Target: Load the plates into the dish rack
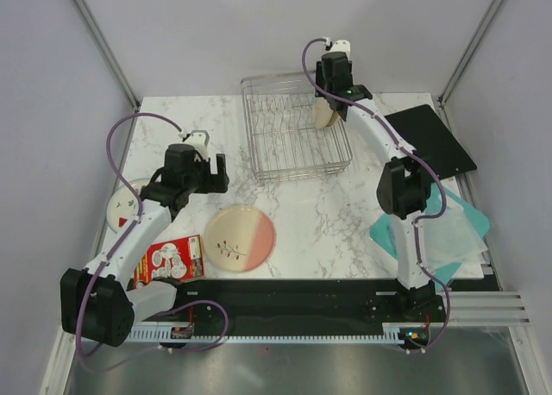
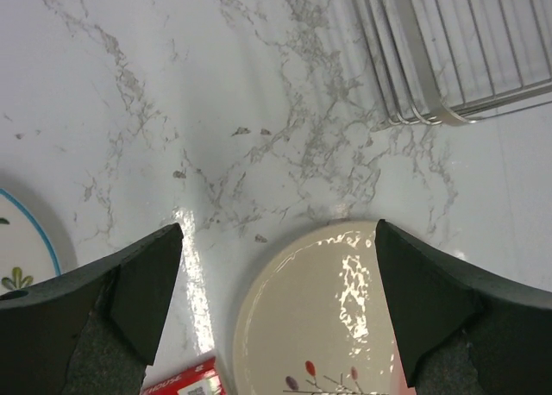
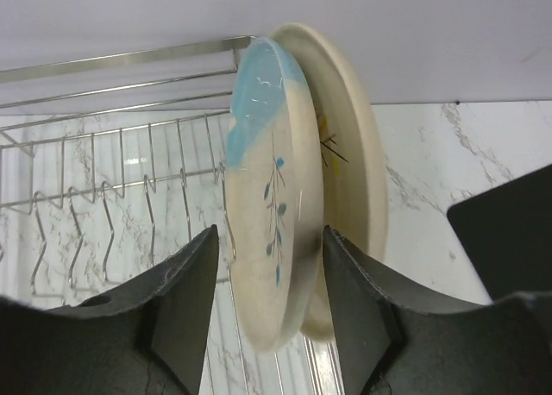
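Currently releases a round cream plate with a blue half [image 3: 276, 153] on edge from the right gripper [image 3: 272, 240] at the right end of the silver wire dish rack [image 1: 276, 136], with the left gripper [image 2: 278, 231] spread empty before it; risks striking the neighbouring cream plate [image 3: 362, 171] if tilted.

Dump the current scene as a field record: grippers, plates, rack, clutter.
left gripper: open, above the pink plate's far edge
right gripper: opening around blue plate, on edge at the rack's right side
second plate: upright just behind the blue one; seating in the prongs unclear
pink plate: flat on table, in front of the rack
small plate: flat, partly under the left arm
rack: left rows bare
packet: flat, left of pink plate
board: right of rack
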Robot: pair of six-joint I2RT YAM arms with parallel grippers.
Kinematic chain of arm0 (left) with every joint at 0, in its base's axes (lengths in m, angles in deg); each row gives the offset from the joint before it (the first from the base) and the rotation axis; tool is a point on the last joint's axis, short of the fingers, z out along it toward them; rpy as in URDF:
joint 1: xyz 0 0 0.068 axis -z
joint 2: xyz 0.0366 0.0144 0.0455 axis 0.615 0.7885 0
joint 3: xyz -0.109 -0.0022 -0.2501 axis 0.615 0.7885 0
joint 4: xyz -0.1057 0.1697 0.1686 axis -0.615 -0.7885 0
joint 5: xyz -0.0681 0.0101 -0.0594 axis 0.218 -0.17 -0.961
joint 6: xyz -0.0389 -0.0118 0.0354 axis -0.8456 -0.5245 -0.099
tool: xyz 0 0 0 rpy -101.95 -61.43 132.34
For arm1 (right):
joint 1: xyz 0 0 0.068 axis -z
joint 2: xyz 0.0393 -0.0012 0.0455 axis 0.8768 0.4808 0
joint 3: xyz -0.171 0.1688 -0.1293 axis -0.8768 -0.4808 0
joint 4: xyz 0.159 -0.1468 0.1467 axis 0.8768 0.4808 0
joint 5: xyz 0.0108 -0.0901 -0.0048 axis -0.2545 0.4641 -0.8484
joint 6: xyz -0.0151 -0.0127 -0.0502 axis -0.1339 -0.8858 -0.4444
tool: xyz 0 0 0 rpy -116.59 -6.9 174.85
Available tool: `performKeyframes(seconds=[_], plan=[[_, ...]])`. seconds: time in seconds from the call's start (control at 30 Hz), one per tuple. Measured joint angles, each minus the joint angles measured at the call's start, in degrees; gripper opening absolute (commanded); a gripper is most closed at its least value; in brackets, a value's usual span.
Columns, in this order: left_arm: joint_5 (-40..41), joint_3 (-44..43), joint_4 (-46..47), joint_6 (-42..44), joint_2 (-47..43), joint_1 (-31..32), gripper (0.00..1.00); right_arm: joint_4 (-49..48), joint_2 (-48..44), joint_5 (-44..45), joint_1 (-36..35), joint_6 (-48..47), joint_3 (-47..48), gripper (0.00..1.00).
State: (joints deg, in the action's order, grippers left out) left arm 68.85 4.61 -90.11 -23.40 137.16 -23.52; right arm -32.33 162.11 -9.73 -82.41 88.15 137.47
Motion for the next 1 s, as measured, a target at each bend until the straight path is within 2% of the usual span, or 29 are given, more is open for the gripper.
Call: performKeyframes(seconds=[0.1, 0.17, 0.23, 0.4, 0.47, 0.6, 0.7, 0.9, 1.0], plan=[[0.15, 0.09, -2.93, 3.30, 0.22, -1.20, 1.00, 0.85, -7.82, -0.92, 0.00, 0.79, -7.69, 0.62], [-0.44, -0.74, -6.82, 5.79, 1.53, -2.60, 1.00, 1.49, -16.15, -2.97, -0.02, 2.34, -15.67, 0.65], [-1.40, -1.14, -9.14, 8.24, 2.82, -4.52, 0.95, 2.38, -25.57, -5.77, -0.02, 4.00, -24.65, 0.69], [-6.12, -2.45, -16.68, 17.03, 6.97, -6.60, 0.91, 1.20, -46.25, -18.62, -0.02, 5.27, -46.56, 0.78], [-7.54, -3.43, -19.43, 20.26, 10.25, -6.58, 0.86, 0.15, -49.66, -25.35, -0.02, 5.66, -53.40, 0.79], [-9.14, -5.42, -23.39, 24.30, 18.95, -6.60, 0.86, -1.11, -48.63, -35.95, -0.17, 7.89, -64.63, 0.80], [-9.25, -5.42, -25.66, 26.38, 22.27, -6.60, 0.78, -0.90, -46.01, -39.69, -0.37, 9.55, -69.29, 0.81], [-9.73, -6.69, -28.52, 29.90, 26.40, -6.21, 0.77, -2.67, -45.18, -43.41, -0.39, 10.03, -70.60, 0.82], [-10.56, -8.74, -30.12, 29.99, 28.89, -4.22, 0.72, -3.80, -45.18, -44.48, -0.39, 10.14, -71.12, 0.83]])
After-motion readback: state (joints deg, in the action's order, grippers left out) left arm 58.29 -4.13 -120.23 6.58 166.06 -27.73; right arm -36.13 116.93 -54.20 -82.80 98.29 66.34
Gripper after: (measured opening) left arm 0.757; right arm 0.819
